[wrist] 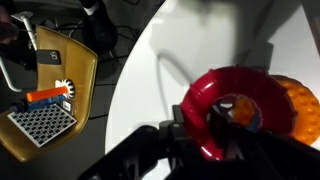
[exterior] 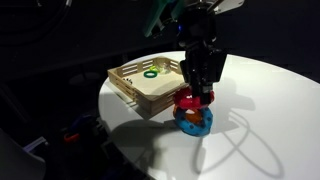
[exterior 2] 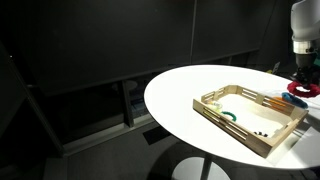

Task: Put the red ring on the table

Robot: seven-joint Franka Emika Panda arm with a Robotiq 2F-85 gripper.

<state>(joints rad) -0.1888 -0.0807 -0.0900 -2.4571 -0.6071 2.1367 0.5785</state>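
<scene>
My gripper (exterior: 198,92) is shut on the red ring (exterior: 188,101) and holds it just above the blue ring (exterior: 193,121), which lies on the white round table (exterior: 255,95). In the wrist view the red ring (wrist: 212,95) is pinched between the dark fingers (wrist: 205,128), with a separate orange ring beside and below it. In an exterior view the red ring (exterior 2: 299,90) shows at the right edge under the gripper (exterior 2: 302,76). I cannot tell whether the red ring touches the blue one.
A shallow wooden slatted tray (exterior: 135,88) stands on the table beside the gripper and holds a thin green ring (exterior: 151,73). It also shows in an exterior view (exterior 2: 250,128). The table edge (wrist: 130,70) runs close by; a wooden seat with small items (wrist: 45,100) lies below.
</scene>
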